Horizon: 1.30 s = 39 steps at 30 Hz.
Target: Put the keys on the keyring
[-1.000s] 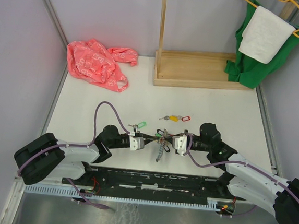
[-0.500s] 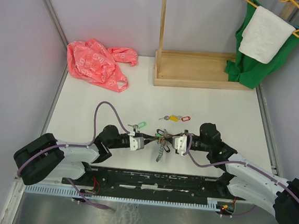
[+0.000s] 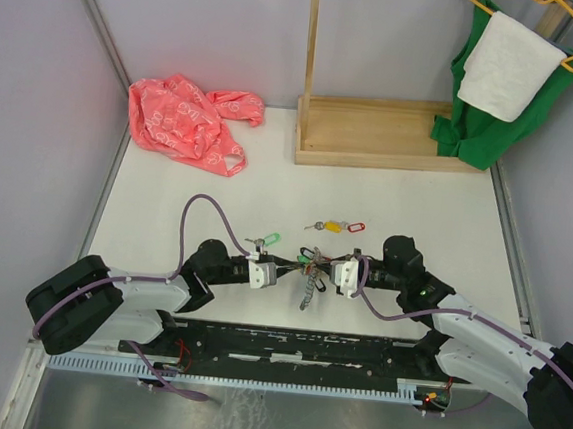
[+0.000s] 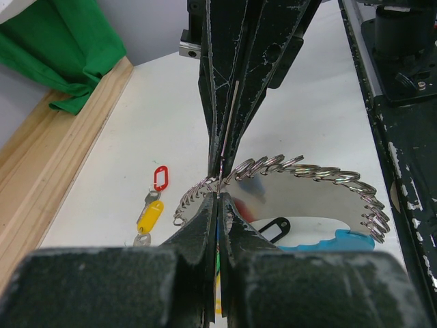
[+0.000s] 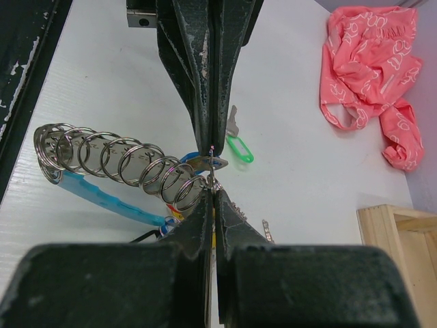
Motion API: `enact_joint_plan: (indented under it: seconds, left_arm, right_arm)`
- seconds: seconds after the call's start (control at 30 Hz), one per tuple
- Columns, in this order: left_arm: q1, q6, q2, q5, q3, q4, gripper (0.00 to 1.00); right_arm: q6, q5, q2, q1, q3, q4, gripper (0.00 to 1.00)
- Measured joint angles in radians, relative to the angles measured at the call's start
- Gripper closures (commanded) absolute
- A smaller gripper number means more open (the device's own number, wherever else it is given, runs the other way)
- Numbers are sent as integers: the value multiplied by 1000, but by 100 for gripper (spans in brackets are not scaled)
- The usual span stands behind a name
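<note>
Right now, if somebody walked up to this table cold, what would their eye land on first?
Probably the left gripper and right gripper meeting tip to tip front and centre, both pinched shut on the coiled keyring. After that, the crumpled pink bag at the far left, and the green cloth hanging with a white towel at the far right.

Nothing I can see changes over this last second: from above, my left arm [image 3: 149, 293] and right arm [image 3: 477, 332] sit in the same pose, both sets of jaws closed at the keyring [image 3: 308, 277] between them, and the loose keys [image 3: 334, 225] on the counter [image 3: 166, 214] lie where they were
</note>
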Motion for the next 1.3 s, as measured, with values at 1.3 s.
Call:
enact_joint_plan:
  seconds: [1.3]
  left_arm:
    - [0, -44, 19, 1, 0, 28, 97]
  right_arm:
    - [5, -13, 9, -1, 0, 0, 99]
